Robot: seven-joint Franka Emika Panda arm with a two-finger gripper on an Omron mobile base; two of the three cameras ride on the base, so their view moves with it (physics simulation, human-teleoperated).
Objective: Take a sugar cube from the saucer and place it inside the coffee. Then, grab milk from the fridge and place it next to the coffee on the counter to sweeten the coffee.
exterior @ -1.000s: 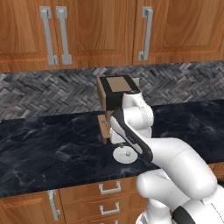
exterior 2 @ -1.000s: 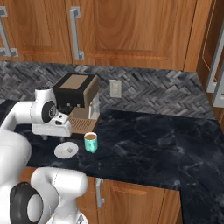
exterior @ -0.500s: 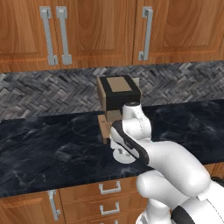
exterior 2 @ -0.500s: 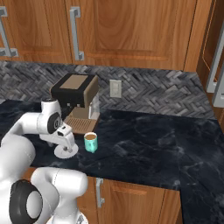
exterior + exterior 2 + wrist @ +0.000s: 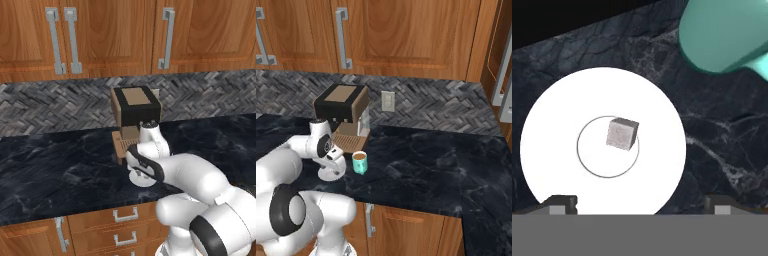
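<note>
Sugar cube [image 5: 622, 133] loose on saucer [image 5: 557, 125], inside its centre ring toward 1 o'clock. Coffee [image 5: 724, 32] just beside saucer at 2 o'clock, on counter [image 5: 426, 165]. Arm folded low, wrist pointing straight down; gripper [image 5: 639, 204] directly above, fingers spread wide, holding nothing.

**Setting: a home-style kitchen, rendered**

Wooden wall cabinets [image 5: 105, 35] with metal bar handles [image 5: 54, 40] fill the top of both base views. Below them, a grey herringbone backsplash [image 5: 436, 102] with a wall outlet [image 5: 387, 101]. Black marble-look counter [image 5: 446, 165] across mid-frame, carrying a coffee machine [image 5: 135, 107]. Drawer fronts [image 5: 107, 225] at lower left.
</note>
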